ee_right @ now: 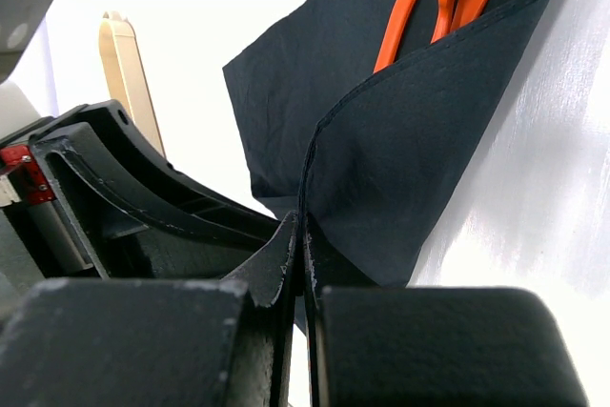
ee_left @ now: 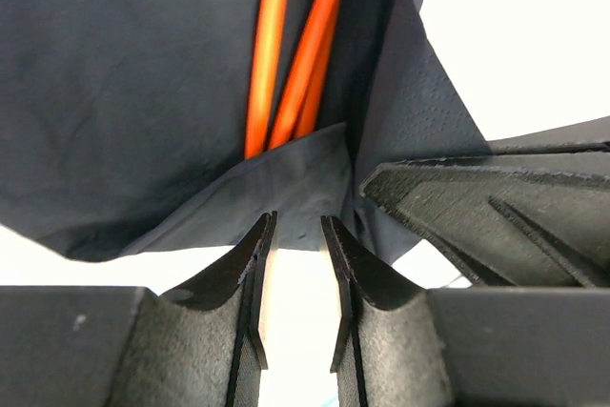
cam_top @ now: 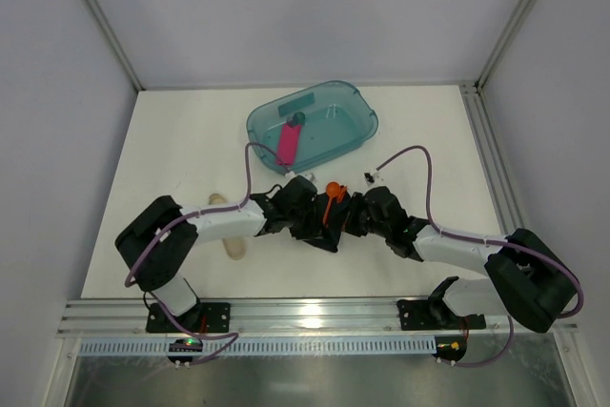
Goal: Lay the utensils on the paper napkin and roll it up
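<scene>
Your utensils (ee_left: 270,54) lie on the paper napkin (ee_left: 114,92) at the middle of the counter (cam_top: 172,140), right where your two arms meet. From above, their long axis runs near to far. A rounded orange end shows on the far side, pointing toward the teal tub (cam_top: 355,113). In your left wrist view the handles run straight away from the claw, close together and nearly parallel. Their near ends are tucked under a folded-up flap of the napkin. You can count three orange handles there; the heads are out of view, so you cannot tell which piece is which.

There is one napkin, black, with one corner lifted off the counter.

Your right claw (ee_right: 303,240) is pinched tight on the raised edge of that napkin, the sheet running up from between its fingers. Your left claw (ee_left: 297,235) stands at a narrow gap with only white counter showing between its fingers, just short of the folded flap and gripping nothing. The two claws sit just beside each other.

One pink bar (cam_top: 289,143) lies in the tub. One beige tube (ee_right: 122,73) lies on the counter to the left.
</scene>
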Tool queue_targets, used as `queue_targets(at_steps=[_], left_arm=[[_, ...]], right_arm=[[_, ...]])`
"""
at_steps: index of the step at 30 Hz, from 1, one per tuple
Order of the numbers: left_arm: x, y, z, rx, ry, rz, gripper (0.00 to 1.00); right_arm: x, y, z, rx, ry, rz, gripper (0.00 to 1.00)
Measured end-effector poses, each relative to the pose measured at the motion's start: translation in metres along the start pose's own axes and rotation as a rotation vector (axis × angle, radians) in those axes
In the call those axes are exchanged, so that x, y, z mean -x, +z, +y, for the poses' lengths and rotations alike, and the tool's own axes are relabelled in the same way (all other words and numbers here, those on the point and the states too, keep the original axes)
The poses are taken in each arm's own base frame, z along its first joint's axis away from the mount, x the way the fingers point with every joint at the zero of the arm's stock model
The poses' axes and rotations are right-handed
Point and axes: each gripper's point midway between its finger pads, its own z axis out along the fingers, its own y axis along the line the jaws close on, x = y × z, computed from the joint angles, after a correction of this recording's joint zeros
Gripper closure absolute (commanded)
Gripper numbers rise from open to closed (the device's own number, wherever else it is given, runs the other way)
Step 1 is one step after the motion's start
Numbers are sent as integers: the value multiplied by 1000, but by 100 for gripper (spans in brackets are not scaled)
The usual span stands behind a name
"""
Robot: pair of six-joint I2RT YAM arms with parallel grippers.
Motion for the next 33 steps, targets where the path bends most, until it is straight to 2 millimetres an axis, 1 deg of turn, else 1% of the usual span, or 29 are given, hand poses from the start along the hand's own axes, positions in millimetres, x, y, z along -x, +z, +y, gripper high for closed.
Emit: queue_targets(at_steps=[5,11,17,22,29,33], left_arm=[[2,-4,7,45,7,-8,74],[2,-6,20,100,10,-6,77],[8,-8,28,120,-10,-12,78],[9,-5,33,131,-21,-9,78],[6,0,36,136,-23,8,79],[6,0,36,136,-24,8,78]], right_arm=[[0,0,0,-1,-5,0,96],[-1,0,-2,-10,-23,6,96],[6,3,8,5,-45,0,96],[8,12,11,0,-63,13,96],[4,31,8,-31,-105,74,96],[3,32,6,-33,-115,83,96]])
